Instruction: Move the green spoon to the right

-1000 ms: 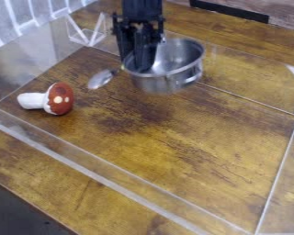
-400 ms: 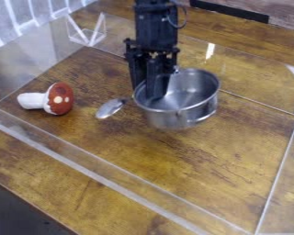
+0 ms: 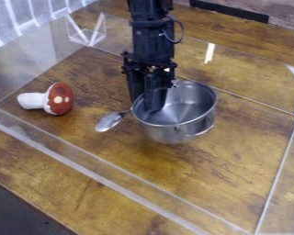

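The green spoon (image 3: 109,120) shows only its shiny silver bowl, low over the wooden board just left of the round steel pot (image 3: 180,129). Its handle runs up to the right and disappears behind my black gripper (image 3: 144,103). The gripper points steeply down at the pot's left rim and is shut, apparently on the spoon's handle. Its fingertips sit right against the pot's rim; I cannot tell whether they pinch the rim as well.
A red-and-white mushroom toy (image 3: 51,98) lies at the left. A low clear acrylic wall (image 3: 125,184) fences the wooden board (image 3: 223,174) along the front, left and right. Bare wood lies in front of and to the right of the pot.
The gripper has come down and toward the camera, slightly right. The spoon's bowl and the pot travelled with it, holding their places relative to the fingers. The mushroom stayed still.
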`<act>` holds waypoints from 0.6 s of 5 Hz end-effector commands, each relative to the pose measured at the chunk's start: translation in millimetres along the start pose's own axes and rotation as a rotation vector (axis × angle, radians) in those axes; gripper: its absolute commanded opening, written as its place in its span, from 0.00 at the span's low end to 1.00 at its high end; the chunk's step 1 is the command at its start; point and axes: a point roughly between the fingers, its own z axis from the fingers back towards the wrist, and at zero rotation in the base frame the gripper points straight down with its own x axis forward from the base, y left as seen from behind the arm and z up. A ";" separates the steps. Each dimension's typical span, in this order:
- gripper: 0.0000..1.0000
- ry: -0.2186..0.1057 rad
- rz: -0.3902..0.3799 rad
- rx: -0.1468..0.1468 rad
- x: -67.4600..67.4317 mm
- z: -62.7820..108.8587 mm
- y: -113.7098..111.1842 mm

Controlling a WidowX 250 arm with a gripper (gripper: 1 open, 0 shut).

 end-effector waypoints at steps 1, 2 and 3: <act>0.00 -0.098 0.035 0.023 5.4 29.1 2.1; 0.00 -0.107 0.073 0.014 9.1 29.2 5.0; 0.00 -0.134 0.076 0.024 7.3 45.4 1.8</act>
